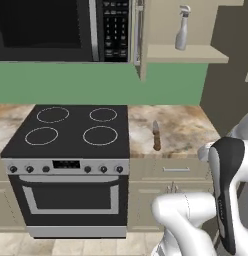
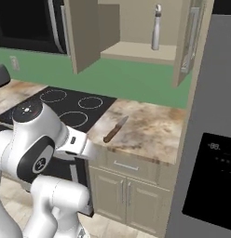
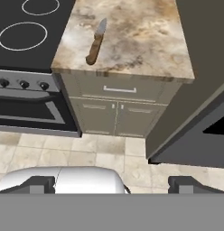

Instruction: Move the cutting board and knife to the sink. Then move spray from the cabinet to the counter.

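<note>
Lying near the counter's (image 1: pixel 186 127) left edge, just beside the black stovetop (image 1: pixel 71 130), the knife (image 1: pixel 156 135) has its brown handle toward the front edge and its silver blade pointing toward the green back wall. From the right base view the knife (image 2: pixel 115 129) sits close to the front left corner of the stone slab, angled slightly. The spray bottle (image 1: pixel 182 28) stands upright on the open cabinet's shelf (image 1: pixel 188 53) above the counter; the right base view shows what the left one hides — both cabinet doors swung open, the bottle (image 2: pixel 156 28) standing between them toward the right of the shelf. The left base view takes in the microwave (image 1: pixel 61 30) above the stove and the oven front below it. In the hand view the gripper (image 3: pixel 112 184) hangs above the tiled floor, its two dark fingertips (image 3: pixel 39 183) spread wide apart with nothing between them — well clear of the counter.
</note>
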Motion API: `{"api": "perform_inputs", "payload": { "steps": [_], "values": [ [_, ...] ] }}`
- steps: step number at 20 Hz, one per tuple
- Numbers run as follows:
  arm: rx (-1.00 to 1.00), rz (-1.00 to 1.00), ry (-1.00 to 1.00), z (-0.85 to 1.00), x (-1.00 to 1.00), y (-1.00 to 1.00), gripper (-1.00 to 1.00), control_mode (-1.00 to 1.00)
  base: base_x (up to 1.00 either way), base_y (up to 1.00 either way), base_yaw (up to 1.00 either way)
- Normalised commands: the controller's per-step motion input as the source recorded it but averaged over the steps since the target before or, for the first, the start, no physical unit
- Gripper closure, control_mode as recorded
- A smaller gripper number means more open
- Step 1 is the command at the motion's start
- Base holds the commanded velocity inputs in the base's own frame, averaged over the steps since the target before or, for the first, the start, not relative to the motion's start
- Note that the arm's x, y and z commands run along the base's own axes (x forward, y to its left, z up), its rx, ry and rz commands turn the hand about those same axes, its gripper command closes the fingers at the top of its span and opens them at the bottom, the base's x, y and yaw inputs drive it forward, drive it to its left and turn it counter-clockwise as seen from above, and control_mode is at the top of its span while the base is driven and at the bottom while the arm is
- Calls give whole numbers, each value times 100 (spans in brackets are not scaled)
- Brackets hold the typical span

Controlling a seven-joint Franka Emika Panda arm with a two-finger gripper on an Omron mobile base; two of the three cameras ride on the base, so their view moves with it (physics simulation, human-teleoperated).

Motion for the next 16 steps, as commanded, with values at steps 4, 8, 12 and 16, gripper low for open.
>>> {"api": "perform_inputs", "payload": {
  "steps": [4,8,12,16],
  "values": [
    [0,0,0,0,0,0,-100,100,0,-40,-11],
    [0,0,0,0,0,0,-100,100,25,-4,-1],
    [0,0,0,0,0,0,-100,100,48,4,-1],
    [0,0,0,0,0,0,-100,100,70,12,0]
  ]
}}
